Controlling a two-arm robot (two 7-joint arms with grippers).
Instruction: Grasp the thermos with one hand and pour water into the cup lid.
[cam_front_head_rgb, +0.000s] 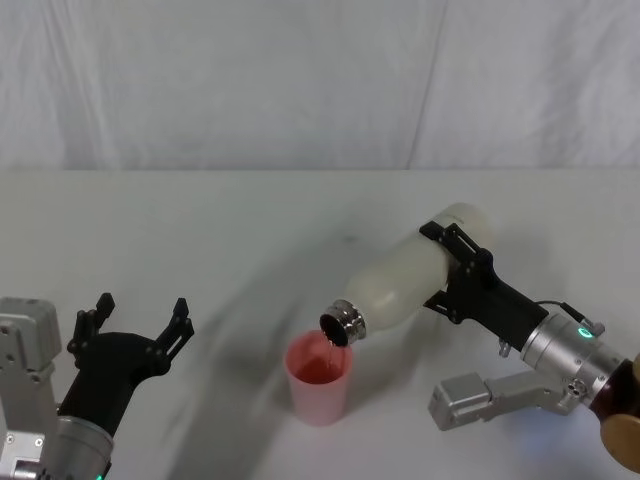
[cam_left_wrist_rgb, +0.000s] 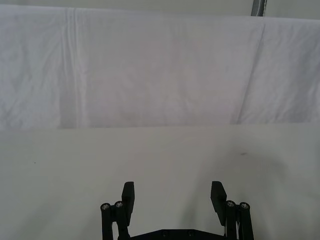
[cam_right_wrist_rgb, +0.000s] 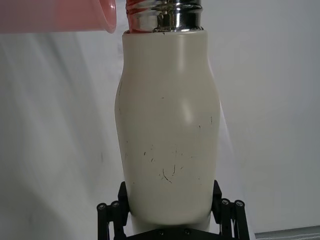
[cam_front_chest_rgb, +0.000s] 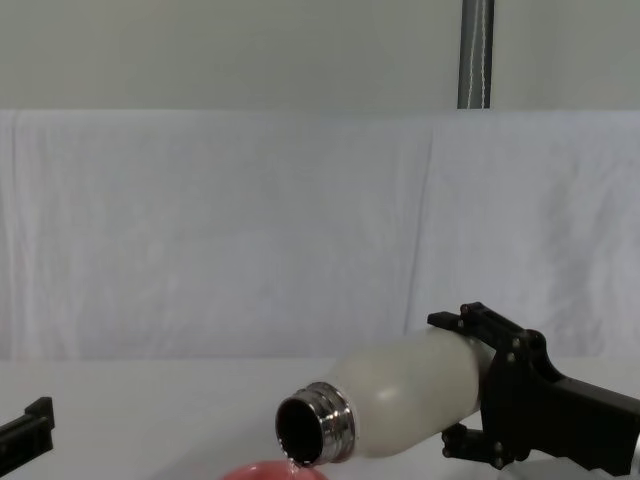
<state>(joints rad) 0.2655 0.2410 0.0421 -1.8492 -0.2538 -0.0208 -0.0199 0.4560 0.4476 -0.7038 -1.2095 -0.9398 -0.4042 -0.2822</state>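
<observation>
Our right gripper has its fingers clamped round the lower body of the thermos — smooth, rigid, probably heavy — tipped with its neck over the cup lid on the tabletop; our left gripper idles, fingers spread.

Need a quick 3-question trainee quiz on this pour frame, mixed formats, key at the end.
1. True or false: the thermos stands upright on the table.
2. Which gripper holds the thermos? A) left gripper B) right gripper
3. Fill in: the thermos's steel neck is tipped over the pink ____.

Key:
1. False; it is tilted, neck down.
2. B; the left gripper is open and apart from it, at the lower left of the head view.
3. cup lid, with water running into it.
</observation>
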